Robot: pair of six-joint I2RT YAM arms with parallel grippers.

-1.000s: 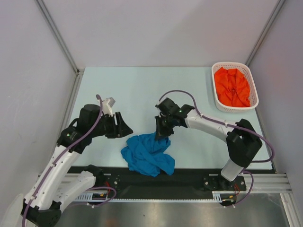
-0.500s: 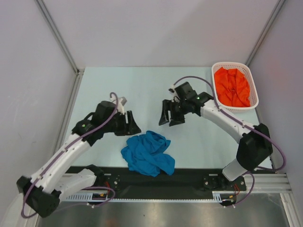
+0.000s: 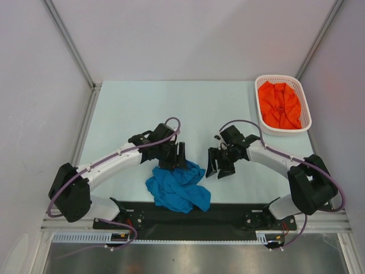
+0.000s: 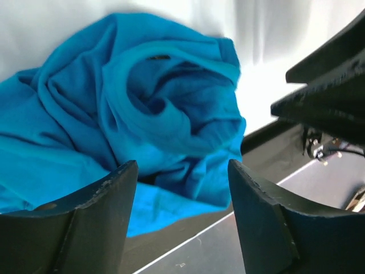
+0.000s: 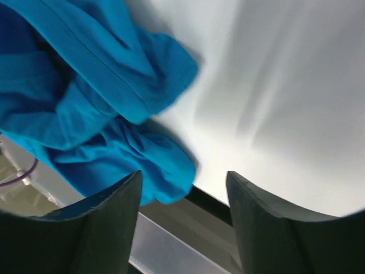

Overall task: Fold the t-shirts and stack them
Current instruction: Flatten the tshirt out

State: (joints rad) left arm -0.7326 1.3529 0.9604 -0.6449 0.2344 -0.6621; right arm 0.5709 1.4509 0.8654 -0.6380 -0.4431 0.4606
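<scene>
The task is, in my judgement, only at its beginning: no t-shirt is folded and no stack exists.

The left pincer (image 3: 174, 157) hangs at the upper left edge of the blue t-shirt (image 3: 177, 185). Its jaws stand wide and hold nothing; in the left wrist view the cloth shows beyond them. The blue t-shirt lies in a crumpled heap in the lower middle of the top view, on the near part of the counter (image 3: 142, 108). Its lower edge hangs over the black rail (image 3: 239, 220) there. The right pincer (image 3: 221, 164) is just beside the right edge of the heap, over bare counter, jaws also wide and empty.

In the upper right, well apart, the orange-red t-shirt (image 3: 278, 105) lies bunched inside the white lattice basket (image 3: 283, 78).

What is left: to spread and fold the blue one, to take the orange-red one out, fold it, and put one on the other. The rail under the cloth and the basket wall could hinder a clean grasp.
</scene>
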